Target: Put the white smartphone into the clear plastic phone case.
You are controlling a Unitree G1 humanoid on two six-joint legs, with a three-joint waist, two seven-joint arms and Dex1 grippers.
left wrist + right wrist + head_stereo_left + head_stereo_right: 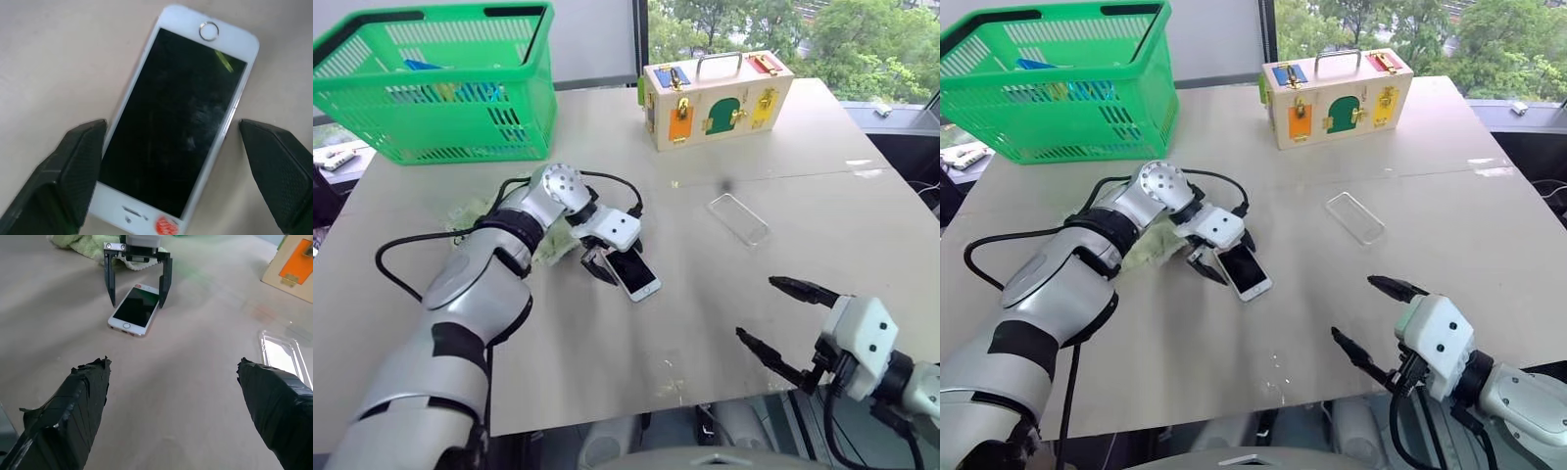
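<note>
Nearest the head camera, the right hand point(771, 315) hangs at the front edge of the surface point(607, 352), fingers spread wide and holding nothing, likely parked so the work area stays free. Farther in, the left hand point(610, 257) points steeply down over the phone point(636, 273), which lies flat and screen up near the middle of the surface. The case point(739, 217) lies empty well off to the right of the phone (toward the wooden box point(717, 98)), and a green basket point(440, 78) stands at the far left corner. A green cloth point(548, 245) lies under the left wrist.

From the left wrist, the two black fingers point(73, 171) stand fully apart, one on each long side of the phone; the left-hand one is just beside the edge, the other clear of it. Nothing is gripped yet. That straddle suits a pinch across the narrow width.

From the right wrist, the left hand appears upright over the phone's far end, its tips on or just above the surface either side of it. The case sits off to the side, open face up, ready to receive the phone.
</note>
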